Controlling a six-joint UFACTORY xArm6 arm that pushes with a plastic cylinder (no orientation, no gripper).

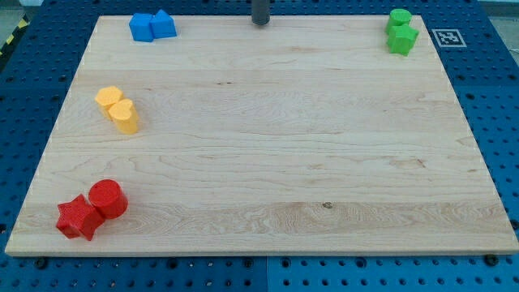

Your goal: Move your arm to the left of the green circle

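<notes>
The green circle [399,18] stands at the board's top right corner, touching a green star-shaped block [402,39] just below it. My tip [259,23] is at the top edge of the wooden board [268,138], near the middle. It is far to the left of the green circle, with bare board between them, touching no block.
Two blue blocks [152,26] sit together at the top left. A yellow hexagon [109,99] and yellow heart [124,116] sit at the left. A red circle [108,199] and red star [79,217] sit at the bottom left. A blue pegboard [495,97] surrounds the board.
</notes>
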